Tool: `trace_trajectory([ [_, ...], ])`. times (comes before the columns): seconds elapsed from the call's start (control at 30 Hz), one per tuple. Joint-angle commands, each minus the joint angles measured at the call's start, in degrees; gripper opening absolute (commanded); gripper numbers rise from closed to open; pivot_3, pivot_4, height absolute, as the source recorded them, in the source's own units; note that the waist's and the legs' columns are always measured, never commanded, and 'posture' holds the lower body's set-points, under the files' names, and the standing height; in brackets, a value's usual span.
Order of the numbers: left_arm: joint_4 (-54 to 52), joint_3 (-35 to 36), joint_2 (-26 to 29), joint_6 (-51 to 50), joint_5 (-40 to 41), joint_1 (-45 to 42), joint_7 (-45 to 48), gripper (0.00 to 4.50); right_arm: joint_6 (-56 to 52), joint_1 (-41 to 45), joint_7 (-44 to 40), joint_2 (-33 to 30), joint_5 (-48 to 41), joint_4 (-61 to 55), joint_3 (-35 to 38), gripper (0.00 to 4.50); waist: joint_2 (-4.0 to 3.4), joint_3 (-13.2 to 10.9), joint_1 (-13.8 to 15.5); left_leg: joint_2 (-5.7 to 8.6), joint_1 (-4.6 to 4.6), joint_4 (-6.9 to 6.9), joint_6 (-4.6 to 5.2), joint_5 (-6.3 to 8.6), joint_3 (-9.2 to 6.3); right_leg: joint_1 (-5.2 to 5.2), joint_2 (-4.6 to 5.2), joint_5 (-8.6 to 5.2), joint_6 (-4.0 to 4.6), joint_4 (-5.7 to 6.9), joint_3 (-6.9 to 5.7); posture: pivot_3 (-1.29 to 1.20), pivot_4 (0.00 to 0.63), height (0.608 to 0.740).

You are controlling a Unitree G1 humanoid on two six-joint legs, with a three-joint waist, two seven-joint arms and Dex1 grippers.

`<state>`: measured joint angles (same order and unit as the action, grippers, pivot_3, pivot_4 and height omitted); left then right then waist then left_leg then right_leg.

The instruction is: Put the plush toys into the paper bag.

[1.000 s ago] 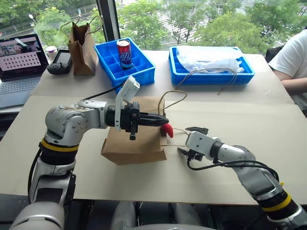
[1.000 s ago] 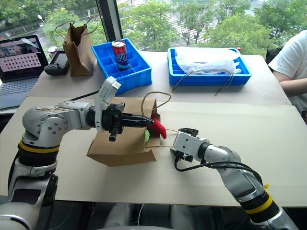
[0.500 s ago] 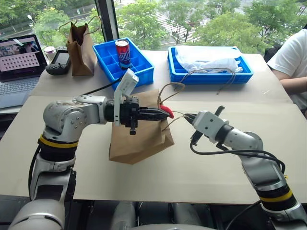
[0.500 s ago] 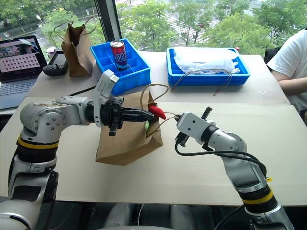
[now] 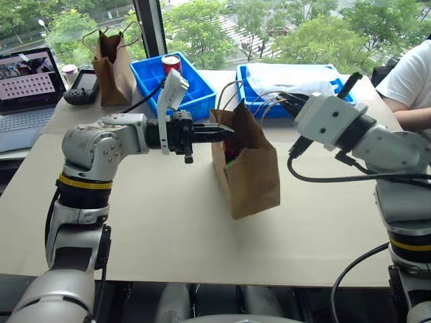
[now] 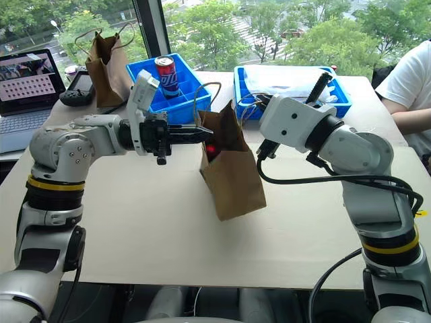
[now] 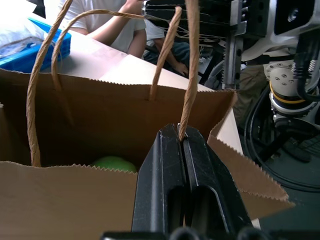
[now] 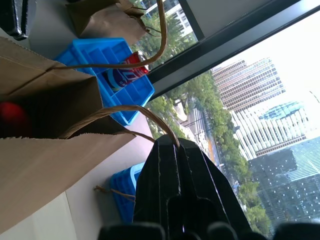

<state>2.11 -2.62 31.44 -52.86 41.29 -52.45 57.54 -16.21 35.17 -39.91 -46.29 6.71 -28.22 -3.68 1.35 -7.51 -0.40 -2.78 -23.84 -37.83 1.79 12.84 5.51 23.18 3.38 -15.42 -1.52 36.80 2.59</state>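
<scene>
The light-brown paper bag (image 5: pixel 248 165) stands upright and a little tilted at the table's middle, mouth open. My left gripper (image 5: pixel 218 132) reaches level from the left and is shut on one twine handle (image 7: pixel 189 75) at the rim. From the right, my right gripper (image 5: pixel 288 101) is shut on the other handle (image 8: pixel 125 109), held above the bag. Both plush toys lie inside: the green one (image 7: pixel 114 163) is low in the bag, and the red one (image 6: pixel 211 148) shows through the mouth. Whether the bag's bottom rests on the table I cannot tell.
A narrower dark brown bag (image 5: pixel 114 60) stands at the back left beside a laptop (image 5: pixel 27 84) and a black device (image 5: pixel 82 86). Behind the bag are a blue bin (image 5: pixel 195 94) with a soda can (image 5: pixel 172 65) and a blue tray (image 5: pixel 337 104) of white plastic. A person (image 5: pixel 412 84) sits at far right.
My right gripper shut on a handle and rose high, pulling the bag from lying flat to upright. The left gripper stayed shut on its handle and lifted slightly.
</scene>
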Motion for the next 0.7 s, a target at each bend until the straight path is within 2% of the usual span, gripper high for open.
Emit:
trace_trajectory([
  [0.03,0.28,-1.58,1.06,4.62,-4.05,0.75,1.67,0.0,-0.42,0.39,-3.24,-1.71,0.51,-2.96,-1.19,0.01,0.0,0.0,0.01,0.0,0.0,0.0,0.0,0.0,0.01,-0.01,0.0,0.0,0.0,0.0,-0.01,0.0,0.15,0.724],
  [0.3,5.41,-2.49,-0.17,11.76,-11.3,0.4,-0.44,0.0,-6.14,-0.63,-9.76,-1.62,-4.84,-7.43,-2.78,0.01,0.0,0.0,0.2,-0.01,0.0,-0.03,0.0,-0.01,0.01,-0.02,0.01,0.0,0.0,0.05,-0.01,0.0,0.15,0.724],
  [0.47,1.86,-3.43,1.3,6.89,-9.25,2.43,2.83,0.0,-9.85,-1.63,-12.01,-0.21,-10.0,-9.12,-2.55,0.01,0.0,0.0,0.19,-0.02,0.0,-0.03,0.01,0.0,0.0,-0.01,0.01,0.0,0.0,0.07,-0.03,0.0,0.15,0.724],
  [0.6,-1.89,-1.65,3.55,0.57,-4.97,3.88,5.51,0.0,-13.68,-1.29,-12.84,0.05,-13.82,-9.43,-1.19,1.06,0.0,0.0,0.01,-0.05,0.01,-0.03,0.01,0.0,0.0,0.0,0.0,0.0,0.01,0.11,-0.04,0.0,0.15,0.724],
  [0.63,-2.17,-1.25,4.36,-0.58,-4.25,3.99,6.15,0.47,-14.53,-1.07,-12.92,0.15,-14.92,-9.46,-0.76,1.51,0.0,0.0,0.0,-0.05,0.01,-0.03,0.0,0.0,0.0,0.01,0.0,0.0,0.01,0.12,-0.05,0.0,0.15,0.724],
  [0.7,-2.45,-0.35,5.94,-3.09,-2.42,4.03,7.57,0.84,-15.75,-0.52,-13.02,0.22,-16.84,-9.54,-0.15,2.14,0.0,0.0,0.0,-0.05,0.01,-0.03,0.0,0.0,0.0,0.01,0.0,0.0,0.01,0.13,-0.05,0.0,0.15,0.724],
])
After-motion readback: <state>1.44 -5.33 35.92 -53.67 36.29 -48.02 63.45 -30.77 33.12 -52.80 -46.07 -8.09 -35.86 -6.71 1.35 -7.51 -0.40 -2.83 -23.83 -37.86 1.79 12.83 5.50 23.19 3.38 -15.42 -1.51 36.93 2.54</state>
